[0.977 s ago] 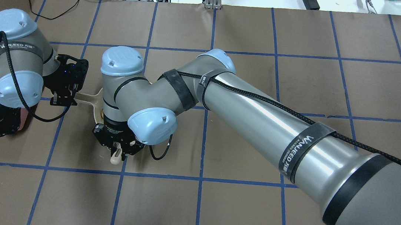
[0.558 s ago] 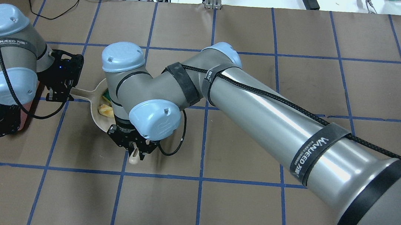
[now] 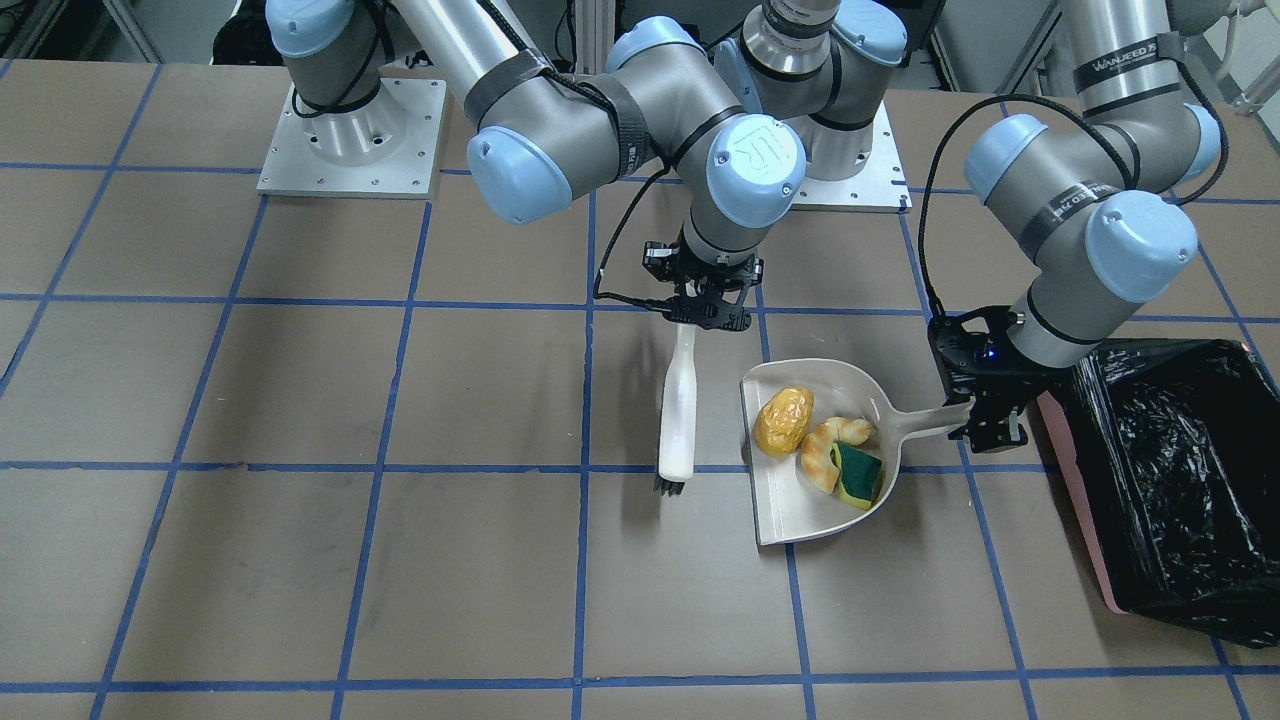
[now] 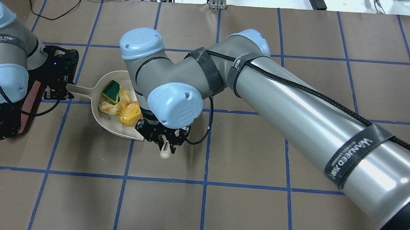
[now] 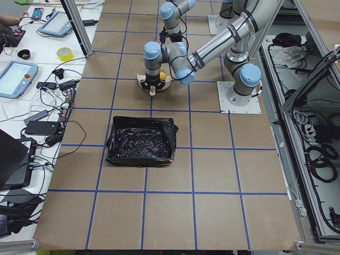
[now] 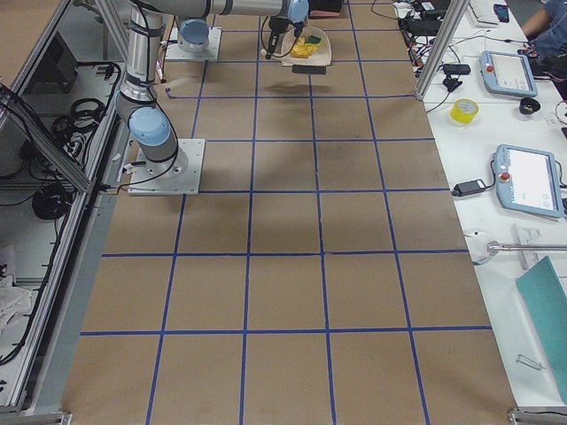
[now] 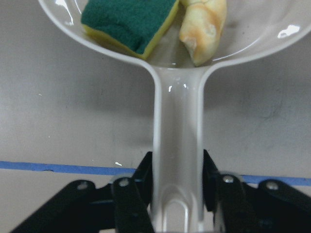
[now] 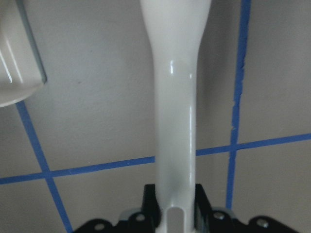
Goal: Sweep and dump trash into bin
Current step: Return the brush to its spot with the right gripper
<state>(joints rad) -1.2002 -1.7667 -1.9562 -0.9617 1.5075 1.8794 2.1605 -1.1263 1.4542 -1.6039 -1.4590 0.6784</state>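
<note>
Gripping dustpan [image 3: 790, 510] of trash [image 3: 815, 455], left end effector [image 3: 978, 422], right end effector [image 3: 702, 318] clamping brush [image 3: 678, 410], perhaps hovering

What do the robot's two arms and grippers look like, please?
Both the right arm and the left arm are silver-grey tubes with pale blue rounded joint caps. A braided black cable runs along each, fastened by black straps lettered WANJEED in white. The right gripper and left gripper are black two-finger units; the left shows a small blue light.
</note>
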